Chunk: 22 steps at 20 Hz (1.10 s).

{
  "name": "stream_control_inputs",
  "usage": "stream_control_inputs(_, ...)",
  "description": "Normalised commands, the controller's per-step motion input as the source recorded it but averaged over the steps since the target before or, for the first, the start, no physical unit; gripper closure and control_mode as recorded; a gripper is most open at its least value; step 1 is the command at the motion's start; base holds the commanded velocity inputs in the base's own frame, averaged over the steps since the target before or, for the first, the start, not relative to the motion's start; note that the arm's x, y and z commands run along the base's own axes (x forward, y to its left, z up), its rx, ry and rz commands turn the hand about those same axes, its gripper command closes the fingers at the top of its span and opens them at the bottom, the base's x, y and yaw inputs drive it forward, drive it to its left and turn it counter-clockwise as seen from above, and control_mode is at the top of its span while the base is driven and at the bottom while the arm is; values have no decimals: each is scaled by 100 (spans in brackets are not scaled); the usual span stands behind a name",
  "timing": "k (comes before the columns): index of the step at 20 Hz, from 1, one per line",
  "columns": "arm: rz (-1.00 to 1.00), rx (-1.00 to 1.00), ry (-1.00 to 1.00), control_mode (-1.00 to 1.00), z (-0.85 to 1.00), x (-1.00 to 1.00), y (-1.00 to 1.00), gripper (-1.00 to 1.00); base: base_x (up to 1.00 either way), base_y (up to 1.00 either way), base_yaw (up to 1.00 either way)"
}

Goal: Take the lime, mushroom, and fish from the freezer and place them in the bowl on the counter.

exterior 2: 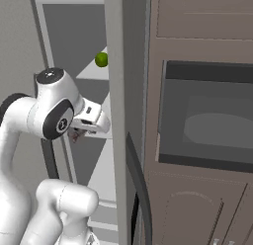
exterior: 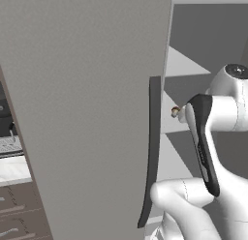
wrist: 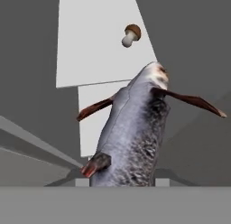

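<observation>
Flat, even rendered light with no glare and no visible source. Inside the freezer [exterior: 203,36] the grey walls carry hard-edged darker wedges against the pale shelves. All views are sharp but coarse, edges slightly jagged.

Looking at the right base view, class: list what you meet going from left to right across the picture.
The robot arm's round white joint → the lime on a pale freezer shelf → the edge of the open grey freezer door → the dark glass oven window set in the brown cabinet.
</observation>
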Motion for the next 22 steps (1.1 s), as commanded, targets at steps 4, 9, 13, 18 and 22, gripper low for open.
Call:
stream_control_inputs(4, 0, 0, 5, -100, 63, -60, 10, 100, 0, 0, 0)
stream_control_inputs(9, 0, 0, 3, -100, 33, -64, 6, 100, 0, 0, 0)
stream_control_inputs(13, 0, 0, 0, -100, 7, -59, 4, 100, 0, 0, 0)
stream_control_inputs(18, 1, 0, 0, -100, 0, -40, 33, 100, 0, 0, 0)
stream_control_inputs(22, 8, 0, 0, -100, 0, -19, 42, 100, 0, 0, 0)
